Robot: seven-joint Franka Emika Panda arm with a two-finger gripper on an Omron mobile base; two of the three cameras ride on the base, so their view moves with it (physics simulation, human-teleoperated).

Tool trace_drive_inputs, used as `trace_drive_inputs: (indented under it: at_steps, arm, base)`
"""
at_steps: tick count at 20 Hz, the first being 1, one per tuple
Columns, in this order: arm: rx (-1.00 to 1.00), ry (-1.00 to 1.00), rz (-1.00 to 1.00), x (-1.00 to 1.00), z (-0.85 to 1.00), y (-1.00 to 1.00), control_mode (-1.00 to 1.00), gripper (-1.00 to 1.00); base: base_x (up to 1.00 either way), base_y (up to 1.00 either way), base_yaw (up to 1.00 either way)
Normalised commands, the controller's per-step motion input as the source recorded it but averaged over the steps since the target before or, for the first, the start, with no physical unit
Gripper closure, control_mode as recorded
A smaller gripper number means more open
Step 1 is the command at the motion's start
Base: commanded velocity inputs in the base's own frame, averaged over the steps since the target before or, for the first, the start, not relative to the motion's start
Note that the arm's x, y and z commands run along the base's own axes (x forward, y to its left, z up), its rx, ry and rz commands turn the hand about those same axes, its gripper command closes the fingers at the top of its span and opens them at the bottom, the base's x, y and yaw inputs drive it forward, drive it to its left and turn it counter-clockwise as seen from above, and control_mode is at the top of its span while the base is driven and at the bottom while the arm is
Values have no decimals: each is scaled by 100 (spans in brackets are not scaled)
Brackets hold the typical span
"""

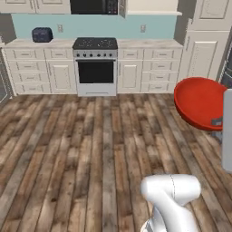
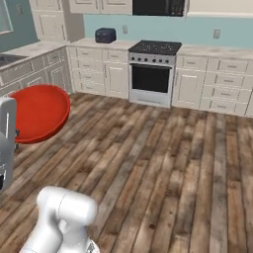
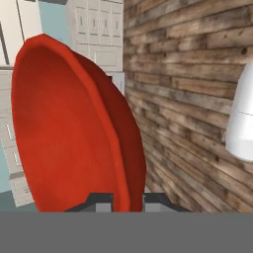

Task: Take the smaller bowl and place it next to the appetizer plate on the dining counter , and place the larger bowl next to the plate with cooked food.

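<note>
Claw clamped on red smaller bowl rim, tilted above wooden floor

Glossy smooth red bowl; matt, grainy wood plank floor.

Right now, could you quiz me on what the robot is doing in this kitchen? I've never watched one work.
1. True or false: the smaller bowl rests on the wooden floor.
2. What grips the bowl's rim in the hand view? A) the gripper B) a human hand C) nothing
3. Which appliance stands under the microwave at the far wall?

Key:
1. False: it is held up in the air, tilted on edge.
2. A: the dark fingertips sit one on each side of the rim.
3. The stove, between cream cabinets; a dark toaster sits on the counter to its left.
</note>
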Motion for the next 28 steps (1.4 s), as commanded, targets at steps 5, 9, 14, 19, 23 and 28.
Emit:
trace_drive_inputs:
  at_steps: [5,9,14,19,23,28]
  arm:
    - [0,0,0,0,0,0,100,100]
    - [0,0,0,0,0,0,100,100]
    - [0,0,0,0,0,0,100,100]
    - [0,0,0,0,0,0,100,100]
    - [0,0,0,0,0,0,100,100]
    - [0,0,0,0,0,0,100,100]
  base:
    - [-100,100,6]
    - [-100,100,2]
    - [-100,100,0]
    - [-100,100,0]
    - [-100,100,0]
    - [-37,100,-3]
